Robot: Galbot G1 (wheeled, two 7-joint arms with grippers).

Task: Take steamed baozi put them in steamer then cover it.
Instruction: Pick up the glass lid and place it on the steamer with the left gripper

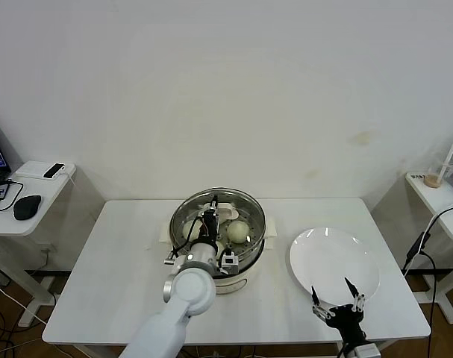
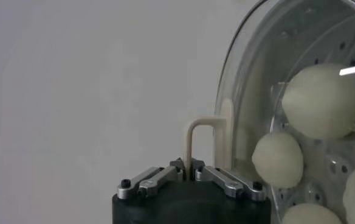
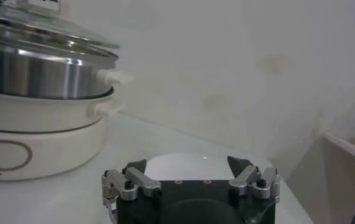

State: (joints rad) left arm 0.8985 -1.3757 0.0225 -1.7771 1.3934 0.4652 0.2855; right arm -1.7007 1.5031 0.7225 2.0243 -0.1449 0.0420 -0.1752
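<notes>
The steamer (image 1: 245,262), a steel pot on a cream-white base, stands mid-table. The clear glass cover (image 1: 230,200) lies over its top. My left gripper (image 1: 210,221) is above it, shut on the cover's cream-white handle (image 2: 193,139). In the left wrist view my left gripper (image 2: 186,165) pinches the handle's thin bar. Several steamed baozi (image 2: 326,100) show through the glass on the perforated tray. At least two baozi (image 1: 239,230) show in the head view. My right gripper (image 1: 338,300) is open and empty at the near edge of the white plate (image 1: 334,257).
The right wrist view shows the steamer (image 3: 41,76) with the cover (image 3: 44,30) on it, the plate (image 3: 165,165) just beyond my open right gripper (image 3: 187,163). Side tables stand at the left (image 1: 17,195) and right (image 1: 439,195).
</notes>
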